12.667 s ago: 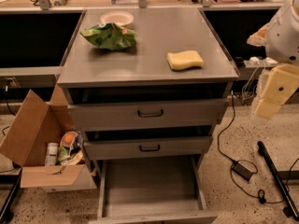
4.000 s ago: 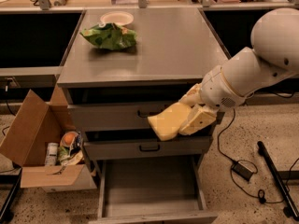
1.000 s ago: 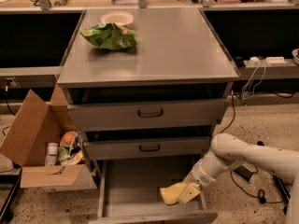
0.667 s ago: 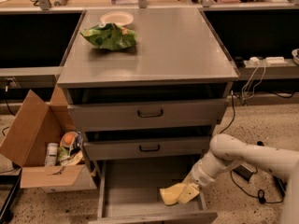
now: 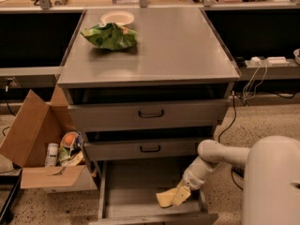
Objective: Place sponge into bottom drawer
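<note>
- My end effector (image 5: pixel 180 196) is down inside the open bottom drawer (image 5: pixel 131 186), toward its 4 o'clock corner, clamped on the sponge (image 5: pixel 164 198).
- The sponge juts out at 9 o'clock from my end effector, low over the drawer floor. I cannot tell whether it touches the floor.
- On the worktop (image 5: pixel 178 46), a green bag (image 5: pixel 110 35) lies at 10 o'clock, with a white plate (image 5: pixel 117 18) just beyond it.
</note>
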Motion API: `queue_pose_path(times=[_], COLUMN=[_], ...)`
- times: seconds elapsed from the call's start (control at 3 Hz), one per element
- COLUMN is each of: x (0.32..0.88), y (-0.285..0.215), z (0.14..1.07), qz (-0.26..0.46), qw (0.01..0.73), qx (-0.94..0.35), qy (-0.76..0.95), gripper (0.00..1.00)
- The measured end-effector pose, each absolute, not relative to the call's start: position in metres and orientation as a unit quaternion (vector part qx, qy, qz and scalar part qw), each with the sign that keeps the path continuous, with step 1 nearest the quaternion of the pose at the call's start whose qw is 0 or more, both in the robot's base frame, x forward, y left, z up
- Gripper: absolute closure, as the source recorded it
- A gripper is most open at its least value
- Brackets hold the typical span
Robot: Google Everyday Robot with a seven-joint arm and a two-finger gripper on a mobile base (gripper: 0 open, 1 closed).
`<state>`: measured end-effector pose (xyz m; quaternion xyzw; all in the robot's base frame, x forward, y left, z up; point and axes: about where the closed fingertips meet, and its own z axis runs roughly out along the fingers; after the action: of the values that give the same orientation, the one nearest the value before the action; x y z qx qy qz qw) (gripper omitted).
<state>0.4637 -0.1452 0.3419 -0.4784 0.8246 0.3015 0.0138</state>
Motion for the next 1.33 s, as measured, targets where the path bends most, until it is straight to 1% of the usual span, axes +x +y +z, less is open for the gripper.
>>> queue_pose_path(times=[0.33, 0.67, 1.0, 1.33], x=[0.481, 0.504, 0.504, 0.509], y=[-0.146, -0.144, -0.144, -0.142], z=[0.289, 0.246, 0.246, 0.242], qz=[0.305, 0.31, 0.31, 0.301], qw=[0.009, 0.019, 0.019, 0.048], qx=[-0.465, -0.453, -0.453, -0.455], qy=[0.831, 0.836, 0.836, 0.837], gripper=[1.0, 1.0, 1.0, 1.0])
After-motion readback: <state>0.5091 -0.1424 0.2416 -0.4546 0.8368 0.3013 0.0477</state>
